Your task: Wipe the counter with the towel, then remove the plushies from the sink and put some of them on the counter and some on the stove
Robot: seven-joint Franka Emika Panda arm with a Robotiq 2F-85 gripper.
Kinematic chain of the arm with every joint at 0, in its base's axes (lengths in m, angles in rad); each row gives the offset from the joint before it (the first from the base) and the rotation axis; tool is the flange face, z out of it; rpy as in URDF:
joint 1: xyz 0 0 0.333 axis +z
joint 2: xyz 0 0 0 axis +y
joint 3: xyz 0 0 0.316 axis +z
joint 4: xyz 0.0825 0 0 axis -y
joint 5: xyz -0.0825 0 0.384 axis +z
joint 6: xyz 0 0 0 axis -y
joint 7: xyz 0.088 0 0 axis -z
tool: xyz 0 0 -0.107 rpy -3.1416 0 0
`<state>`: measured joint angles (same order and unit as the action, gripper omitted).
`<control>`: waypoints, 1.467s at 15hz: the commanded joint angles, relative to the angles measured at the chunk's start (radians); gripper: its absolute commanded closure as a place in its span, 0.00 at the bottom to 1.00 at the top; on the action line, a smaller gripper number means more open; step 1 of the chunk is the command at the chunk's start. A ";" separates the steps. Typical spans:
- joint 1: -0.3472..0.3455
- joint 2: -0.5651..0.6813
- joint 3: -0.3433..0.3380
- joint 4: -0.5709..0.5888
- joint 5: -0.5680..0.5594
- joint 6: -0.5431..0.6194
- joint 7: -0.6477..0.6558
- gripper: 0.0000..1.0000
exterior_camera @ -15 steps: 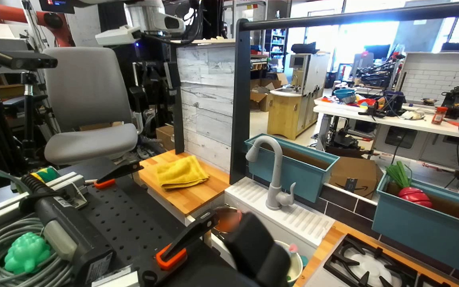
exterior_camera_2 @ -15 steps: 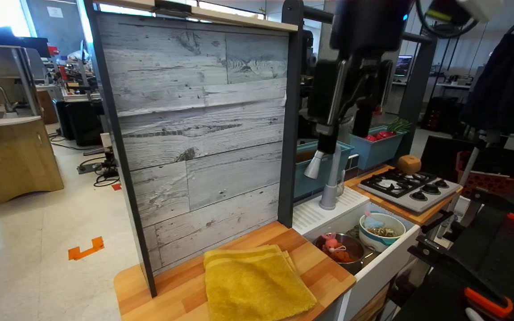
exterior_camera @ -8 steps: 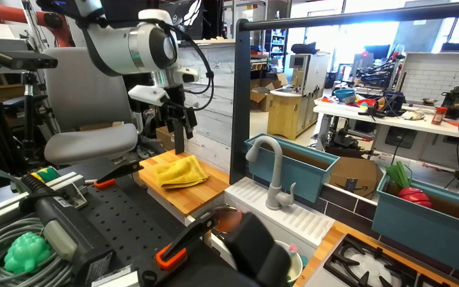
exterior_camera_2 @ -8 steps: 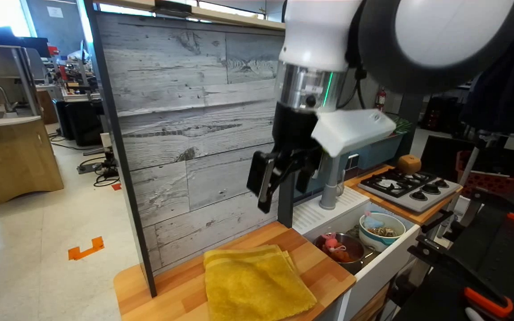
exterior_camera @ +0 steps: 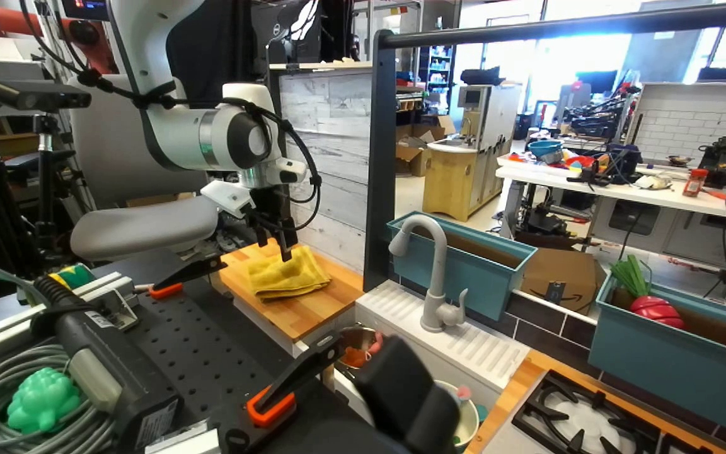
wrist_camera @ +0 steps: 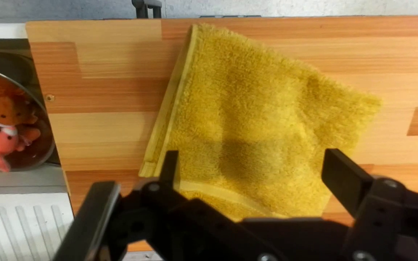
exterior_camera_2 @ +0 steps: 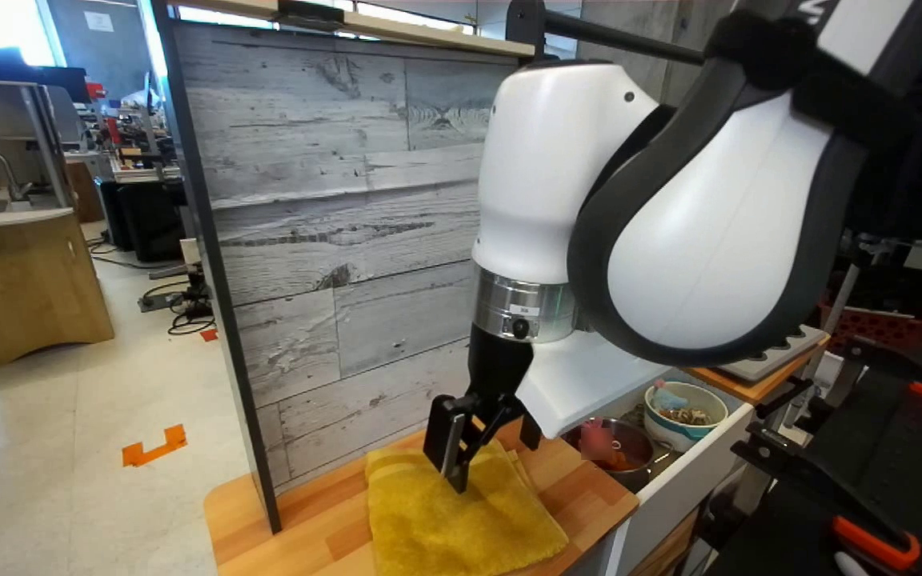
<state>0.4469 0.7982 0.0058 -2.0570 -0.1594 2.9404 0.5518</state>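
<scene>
"Towel [exterior_camera_2: 461, 524] first: how many?"

"One, yellow, folded, lying on the light-brown wooden surface [exterior_camera_2: 309, 540]."

"And the end effector [wrist_camera: 251, 166]?"

"One, over the towel, its jaws spread wide apart. Whether they touch the towel cannot be told."

"The sink [exterior_camera_2: 685, 488] near the towel, what does it hold?"

"One metal pot [wrist_camera: 45, 145] with at least two plushies [wrist_camera: 4, 110], one orange-brown, one pink; then one bowl [exterior_camera_2: 665, 432], farther from the towel, contents hard to make out."

"Elsewhere, reckoned from the towel?"

"One stove [exterior_camera: 580, 422], well apart from it. One grey tap [exterior_camera: 438, 271], between the towel and the stove. Two teal bins [exterior_camera: 489, 290], the one farther from the towel holding at least two red vegetables [exterior_camera: 656, 312]."

"And beyond the towel?"

"One upright plank-patterned panel [exterior_camera_2: 349, 200] just behind it in an exterior view, and one grey chair [exterior_camera: 142, 227] farther back in an exterior view."
</scene>
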 commanded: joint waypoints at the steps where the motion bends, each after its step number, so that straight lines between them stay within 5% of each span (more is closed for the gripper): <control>1: 0.026 -0.002 -0.021 0.001 0.065 0.002 -0.049 0.00; 5: 0.032 0.092 -0.028 0.109 0.105 0.131 -0.069 0.00; 8: 0.001 0.214 0.002 0.294 0.175 -0.006 -0.103 0.00; 13: 0.062 0.447 -0.067 0.556 0.204 -0.200 -0.024 0.00; 14: 0.062 0.468 -0.067 0.579 0.200 -0.200 -0.020 0.00; 15: 0.044 0.377 -0.052 0.461 0.194 -0.150 -0.048 0.00; 22: 0.116 0.467 -0.074 0.548 0.161 -0.156 -0.030 0.00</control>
<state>0.4982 1.2001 -0.0513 -1.5501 0.0110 2.7679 0.5210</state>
